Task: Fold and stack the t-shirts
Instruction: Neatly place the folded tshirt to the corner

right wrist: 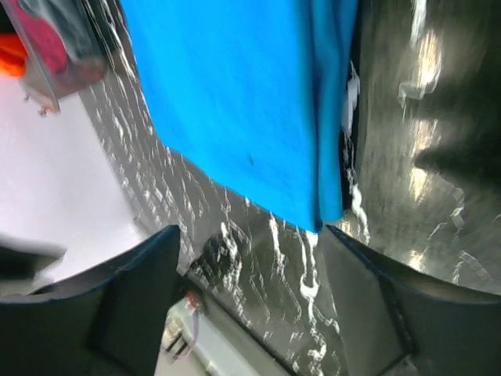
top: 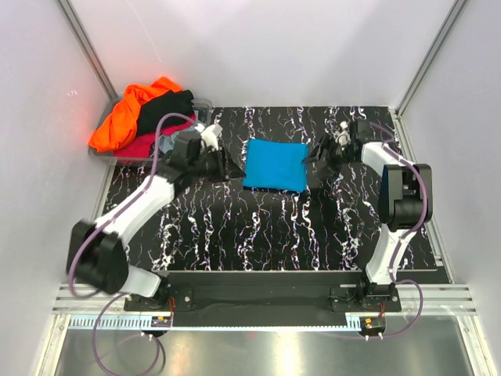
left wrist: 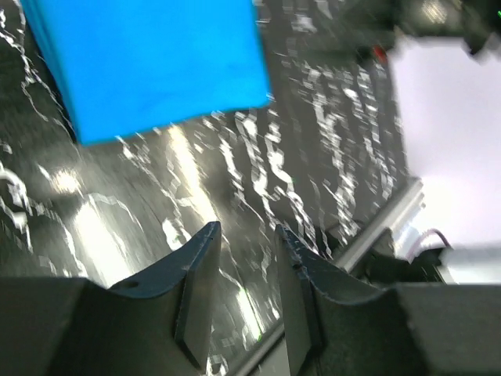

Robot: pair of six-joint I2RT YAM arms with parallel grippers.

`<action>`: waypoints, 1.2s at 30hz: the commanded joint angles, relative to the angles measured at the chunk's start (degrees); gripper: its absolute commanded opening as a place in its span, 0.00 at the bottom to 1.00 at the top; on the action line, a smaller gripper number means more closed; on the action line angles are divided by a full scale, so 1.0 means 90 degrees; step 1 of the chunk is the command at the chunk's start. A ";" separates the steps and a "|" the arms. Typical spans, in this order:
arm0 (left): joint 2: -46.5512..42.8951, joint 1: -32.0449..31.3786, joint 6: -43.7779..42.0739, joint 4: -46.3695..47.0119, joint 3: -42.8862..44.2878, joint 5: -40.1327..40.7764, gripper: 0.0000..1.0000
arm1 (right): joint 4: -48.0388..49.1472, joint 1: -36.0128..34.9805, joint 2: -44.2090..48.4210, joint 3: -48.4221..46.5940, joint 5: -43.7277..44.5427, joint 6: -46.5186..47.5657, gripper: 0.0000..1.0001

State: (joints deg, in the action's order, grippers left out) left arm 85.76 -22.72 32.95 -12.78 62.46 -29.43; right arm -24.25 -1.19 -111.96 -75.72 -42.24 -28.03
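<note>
Top external shows us the turquoise t-shirt (top: 275, 164) folded on the tabletop (top: 258, 235), the other t-shirts (top: 135, 117) heaped unfolded, and the left pincer (left wrist: 246, 258) and right pincer (right wrist: 246, 266) both parted, empty.

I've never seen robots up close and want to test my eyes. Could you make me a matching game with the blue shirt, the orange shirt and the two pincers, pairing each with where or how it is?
Things:
1. blue t-shirt
2. orange t-shirt
3. left pincer
4. right pincer

Places or states:
A. jaws wide apart, empty, at the blue t-shirt's right edge
B. heaped on the bin, far left
C. folded flat in the middle
D. jaws narrowly apart, empty, left of the blue t-shirt

Pairs: 1-C, 2-B, 3-D, 4-A.
</note>
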 commanded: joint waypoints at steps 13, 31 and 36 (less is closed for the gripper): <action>-0.3374 0.0005 -0.0214 -0.1383 -0.2066 -0.0158 0.41 | -0.0499 -0.0053 -0.2344 -0.3694 0.1217 0.1454 0.84; -0.4615 0.0044 0.0791 -0.1618 -0.2906 -0.0080 0.41 | -0.0186 -0.0131 -0.3136 -0.3930 0.0259 0.0888 0.64; -0.5123 0.0054 0.1026 -0.1822 -0.3062 -0.0099 0.41 | -0.0069 -0.0141 -0.3107 -0.3823 0.0503 0.0771 0.55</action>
State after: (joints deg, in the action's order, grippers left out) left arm 41.98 -22.50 39.94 -28.38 35.46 -30.44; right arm -26.61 -1.76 -138.98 -109.65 -39.46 -20.18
